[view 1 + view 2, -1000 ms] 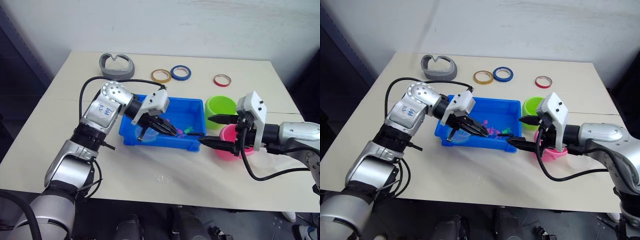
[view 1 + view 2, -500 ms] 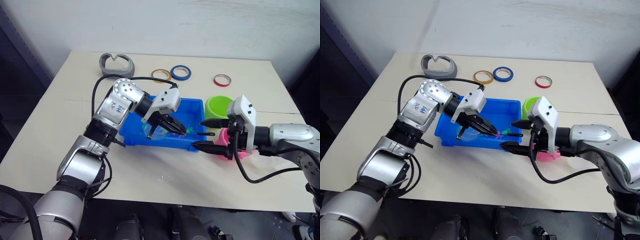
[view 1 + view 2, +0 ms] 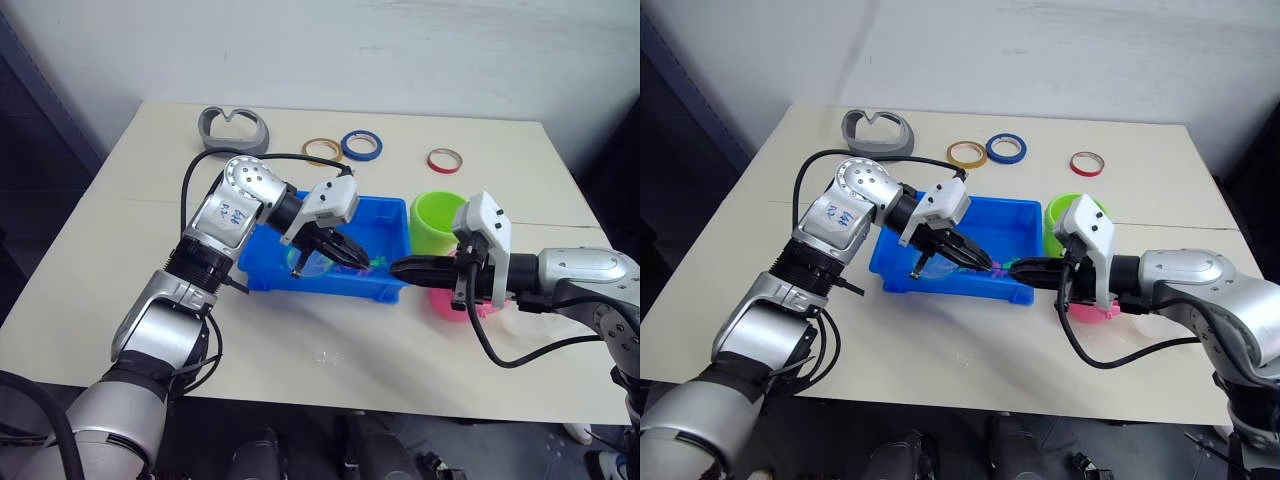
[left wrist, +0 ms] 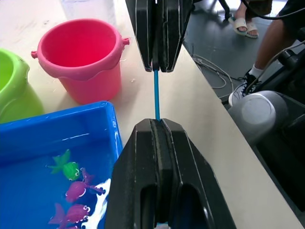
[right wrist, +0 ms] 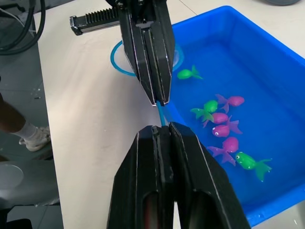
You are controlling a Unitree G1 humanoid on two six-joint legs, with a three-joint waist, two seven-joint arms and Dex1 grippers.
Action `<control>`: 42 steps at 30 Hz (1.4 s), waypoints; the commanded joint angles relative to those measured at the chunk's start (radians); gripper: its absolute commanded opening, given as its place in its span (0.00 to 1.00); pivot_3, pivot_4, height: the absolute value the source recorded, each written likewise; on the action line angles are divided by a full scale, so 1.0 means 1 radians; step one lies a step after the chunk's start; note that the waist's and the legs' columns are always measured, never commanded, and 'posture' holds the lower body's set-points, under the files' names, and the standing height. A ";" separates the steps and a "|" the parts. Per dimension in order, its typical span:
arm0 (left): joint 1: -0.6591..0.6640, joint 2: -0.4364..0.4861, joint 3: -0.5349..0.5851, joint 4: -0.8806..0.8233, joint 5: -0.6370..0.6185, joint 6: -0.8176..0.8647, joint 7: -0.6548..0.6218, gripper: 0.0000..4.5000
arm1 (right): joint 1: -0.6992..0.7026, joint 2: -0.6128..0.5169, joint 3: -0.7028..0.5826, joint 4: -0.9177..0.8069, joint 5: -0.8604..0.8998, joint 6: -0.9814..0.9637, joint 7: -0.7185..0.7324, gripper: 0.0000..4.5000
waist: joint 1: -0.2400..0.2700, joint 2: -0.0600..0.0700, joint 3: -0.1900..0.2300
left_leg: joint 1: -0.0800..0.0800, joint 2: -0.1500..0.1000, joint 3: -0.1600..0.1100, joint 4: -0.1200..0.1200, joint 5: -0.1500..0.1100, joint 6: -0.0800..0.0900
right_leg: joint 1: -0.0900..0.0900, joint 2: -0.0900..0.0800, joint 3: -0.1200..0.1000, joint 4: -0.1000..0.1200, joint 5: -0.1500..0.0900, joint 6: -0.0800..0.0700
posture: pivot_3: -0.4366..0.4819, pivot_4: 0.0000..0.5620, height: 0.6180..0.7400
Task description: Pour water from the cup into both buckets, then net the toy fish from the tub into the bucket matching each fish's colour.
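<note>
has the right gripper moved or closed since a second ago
Yes. The right gripper slid from the pink bucket toward the tub and shut on the net's handle.

Bright, even overhead light; soft shadows under the arms on the bench; all views sharp.

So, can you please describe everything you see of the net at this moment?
The net has a round light blue hoop and a thin, straight blue handle that looks like plastic. The hoop is held up in the air over the near left part of the blue tub, away from the toy fish; it does not touch the water. The handle lies roughly level. The left gripper and the right gripper both have their jaws shut on it, tip to tip, with a short stretch bare between them.
</note>
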 commanded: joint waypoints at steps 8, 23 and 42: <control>-0.029 0.005 0.030 -0.028 -0.007 0.011 0.001 0.00 | -0.016 -0.006 0.002 -0.022 -0.011 -0.021 0.018 0.01 | 0.000 0.000 0.000 | 0.000 0.000 0.000 0.000 0.000 0.000 | 0.000 0.000 0.000 0.000 0.000 0.000 | 0.48 0.27 0.98; -0.085 0.156 0.219 -0.014 -0.061 0.143 0.089 0.47 | 0.022 -0.026 -0.012 -0.014 -0.074 -0.069 0.049 0.00 | -0.007 0.000 0.000 | 0.000 0.000 0.000 0.000 0.000 0.000 | -0.001 0.000 0.000 0.001 0.000 0.000 | 0.48 0.27 0.98; 0.395 0.487 0.555 -0.571 -0.200 0.551 0.392 0.47 | -0.024 -0.023 0.041 0.098 -0.386 -0.283 -0.003 0.00 | -0.021 0.000 0.000 | 0.000 0.000 0.000 0.004 0.000 0.000 | -0.001 -0.001 -0.001 0.004 0.000 0.000 | 0.48 0.27 0.98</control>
